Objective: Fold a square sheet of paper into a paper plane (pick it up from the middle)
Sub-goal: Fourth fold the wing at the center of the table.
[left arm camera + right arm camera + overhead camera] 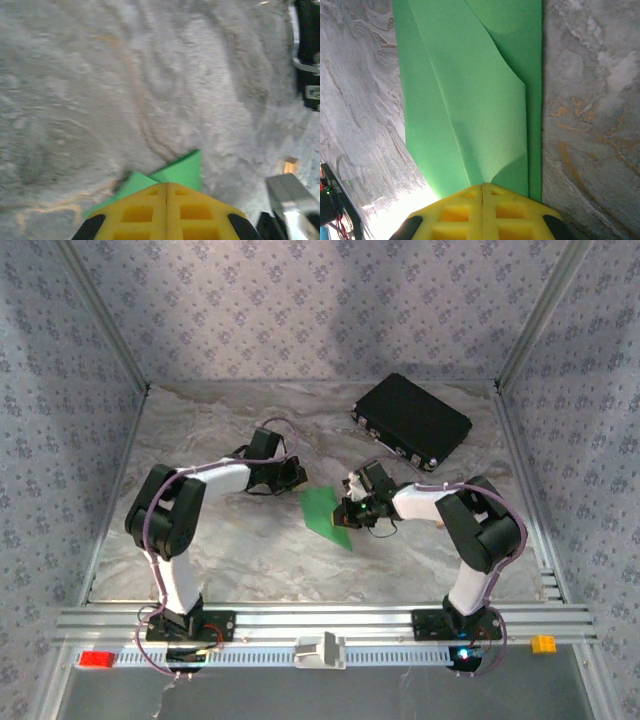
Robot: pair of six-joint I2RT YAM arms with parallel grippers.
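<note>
The square sheet of paper [322, 508], bright green, lies creased and partly folded on the marbled table between the two arms. In the right wrist view the sheet of paper [470, 100] has a long crease and a flap standing slightly off the layer below. My right gripper [483, 186] is shut, its yellow tips at the near end of that crease; in the top view the right gripper [350, 510] is at the sheet's right edge. My left gripper [166, 185] is shut too, tips over a folded corner of the paper [182, 170]. From above, the left gripper [298, 477] is at the sheet's far corner.
A black case [412, 420] lies at the back right, and its edge [310, 55] reaches into the left wrist view. On the front rail sit a red block [97, 659], a white part [320, 651] and an orange block [543, 644]. Patterned walls close in the table.
</note>
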